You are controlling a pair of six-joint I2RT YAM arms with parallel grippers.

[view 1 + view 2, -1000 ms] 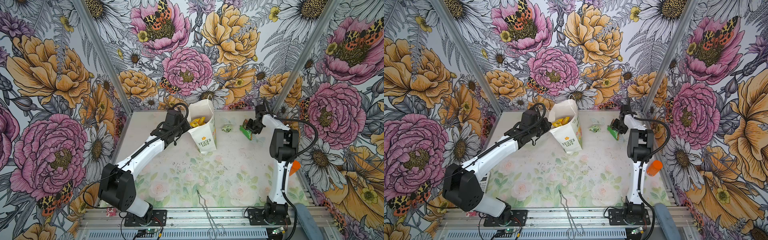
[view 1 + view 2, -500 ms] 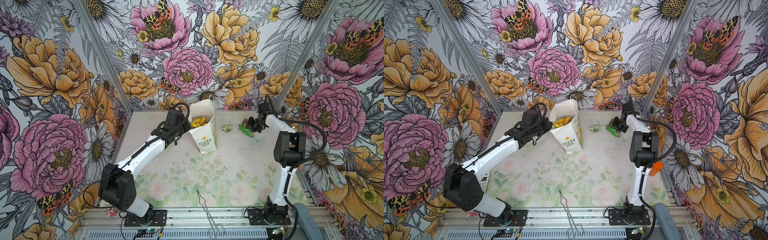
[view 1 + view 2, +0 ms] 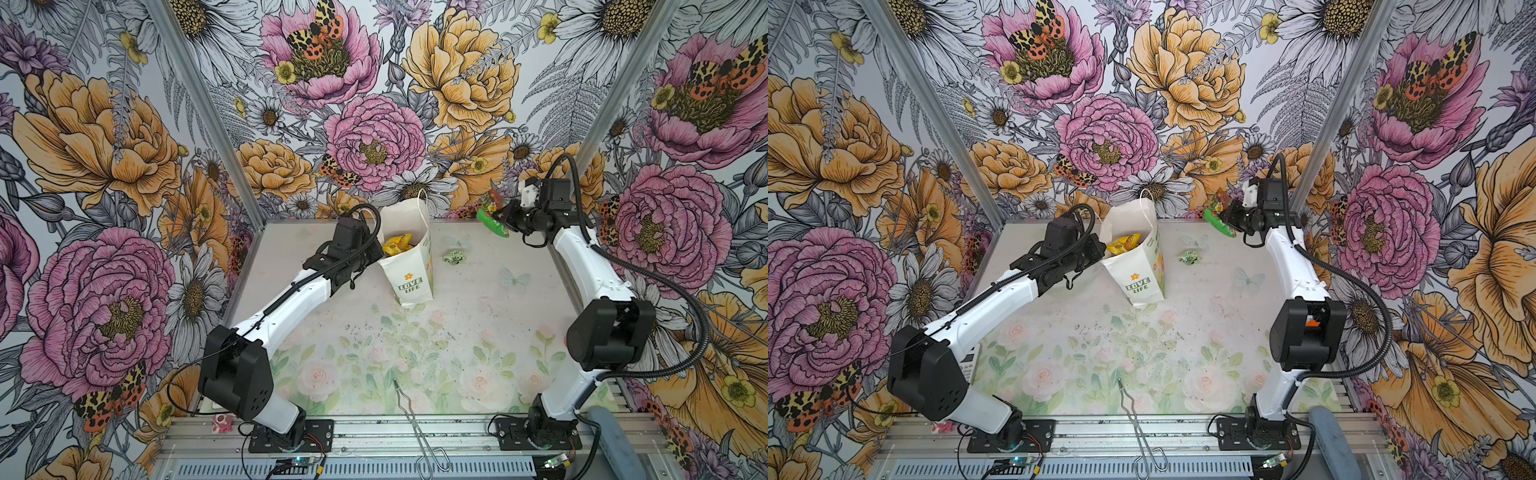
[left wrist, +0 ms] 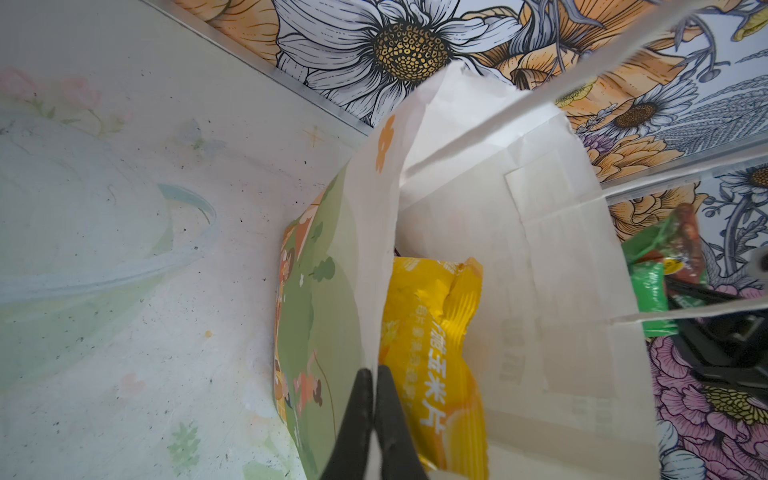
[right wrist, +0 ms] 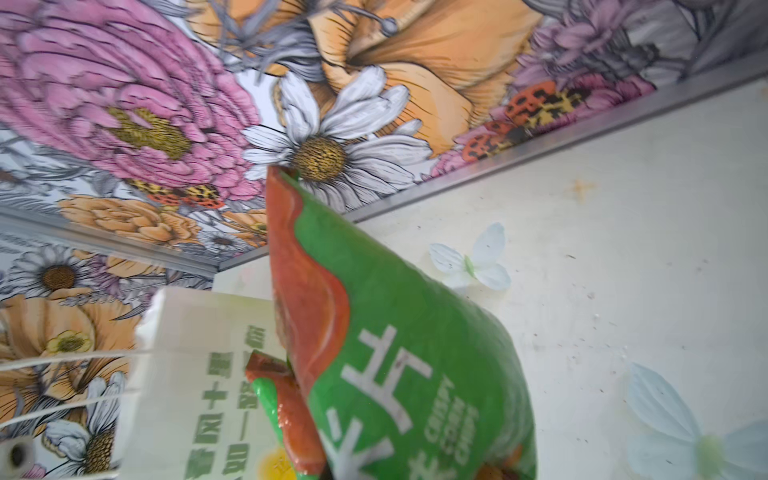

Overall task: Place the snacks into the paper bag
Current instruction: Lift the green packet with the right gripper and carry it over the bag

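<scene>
The white "LOVE LIFE" paper bag [image 3: 412, 272] [image 3: 1138, 274] stands open at the back middle of the table. My left gripper [image 3: 379, 261] [image 3: 1100, 254] [image 4: 376, 376] is shut on its left rim. A yellow snack packet [image 3: 397, 243] [image 3: 1123, 243] [image 4: 432, 353] lies inside the bag [image 4: 540, 249]. To the right of the bag and above the table, my right gripper [image 3: 503, 216] [image 3: 1230, 216] is shut on a green-and-orange snack packet [image 3: 491, 217] [image 3: 1217, 217] [image 5: 407, 353]. In the right wrist view the packet hides its fingertips. A tiny green packet [image 3: 454, 257] [image 3: 1190, 257] lies on the table between them.
Metal tongs [image 3: 415, 419] [image 3: 1138, 424] lie across the front rail. An orange bottle [image 3: 1312, 322] shows behind the right arm's elbow. A white calculator [image 3: 971, 361] lies partly hidden under the left arm. The flowered back wall stands just behind the bag and the right gripper.
My right gripper has closed on the green-and-orange packet and lifted it off the table, up in front of the back wall. The left arm and the bag have not moved.
</scene>
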